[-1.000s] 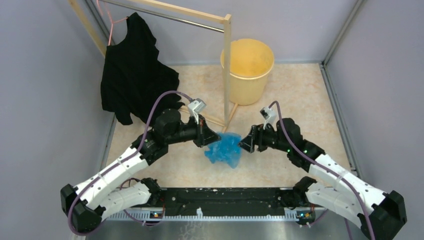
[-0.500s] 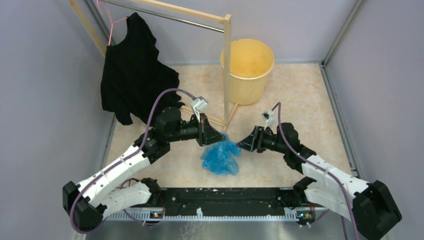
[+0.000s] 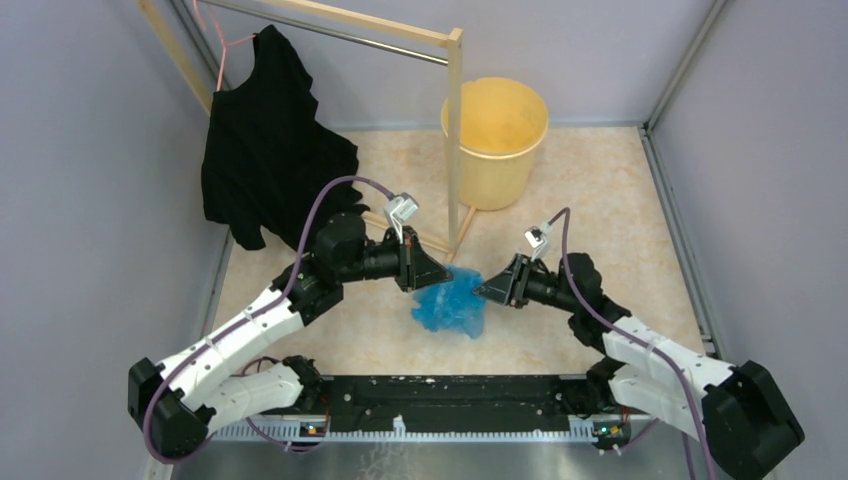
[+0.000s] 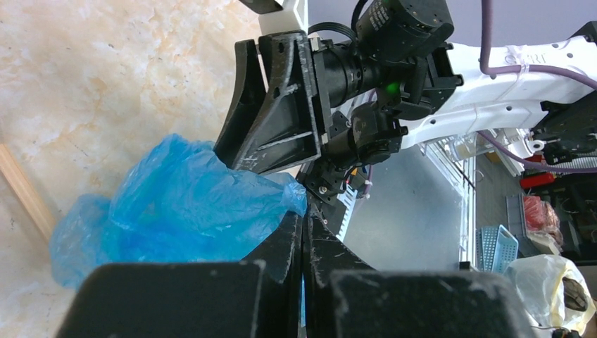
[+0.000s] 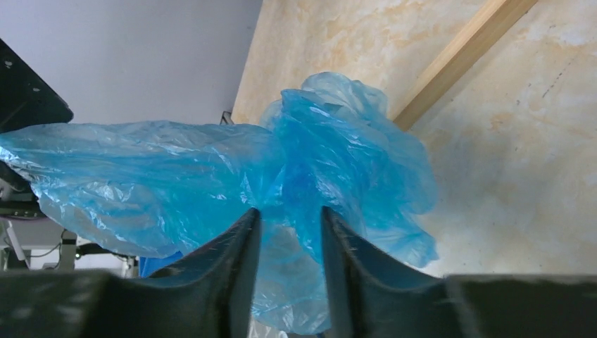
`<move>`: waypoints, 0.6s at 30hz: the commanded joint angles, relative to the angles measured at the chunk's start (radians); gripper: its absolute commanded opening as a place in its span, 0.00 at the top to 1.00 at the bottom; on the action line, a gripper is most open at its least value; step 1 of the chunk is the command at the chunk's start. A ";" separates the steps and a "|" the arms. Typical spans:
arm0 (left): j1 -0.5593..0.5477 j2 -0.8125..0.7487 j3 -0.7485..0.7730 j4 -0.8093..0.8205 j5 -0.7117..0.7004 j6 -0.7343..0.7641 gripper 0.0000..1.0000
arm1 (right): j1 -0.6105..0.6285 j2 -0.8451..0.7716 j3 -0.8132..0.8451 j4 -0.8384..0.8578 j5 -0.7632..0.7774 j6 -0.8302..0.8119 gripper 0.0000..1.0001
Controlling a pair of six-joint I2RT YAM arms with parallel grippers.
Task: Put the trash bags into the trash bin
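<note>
Left gripper (image 3: 446, 277) tight on the crumpled blue trash bag (image 3: 450, 306) (right gripper (image 3: 479, 291) slightly parted around it)

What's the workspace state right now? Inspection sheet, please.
Surface: marbled beige table, no spills seen.
Job's things: blue bag crumpled between the grippers; bin upright at the far side, no bag seen inside.
Clutter: wooden rack in front of the bin; black garment hanging from it.
Grippers: left gripper shut on the bag; right gripper open, bag film between its fingers.
Cables: purple cables loop over both arms, clear of the bag.
Surroundings: grey walls on three sides.
</note>
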 commanded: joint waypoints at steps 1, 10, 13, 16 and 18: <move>0.002 -0.033 0.022 0.024 -0.005 0.019 1.00 | -0.004 0.015 0.027 0.070 -0.004 -0.010 0.72; 0.002 -0.084 0.067 -0.118 -0.221 0.031 1.00 | 0.020 -0.026 0.264 -0.295 0.049 -0.315 0.54; 0.002 -0.084 0.079 -0.136 -0.243 0.043 1.00 | 0.136 -0.014 0.317 -0.375 0.072 -0.401 0.32; 0.002 -0.083 0.076 -0.132 -0.239 0.038 1.00 | 0.260 -0.023 0.319 -0.388 0.174 -0.448 0.20; 0.002 -0.084 0.075 -0.128 -0.228 0.032 1.00 | 0.295 -0.008 0.300 -0.373 0.217 -0.449 0.17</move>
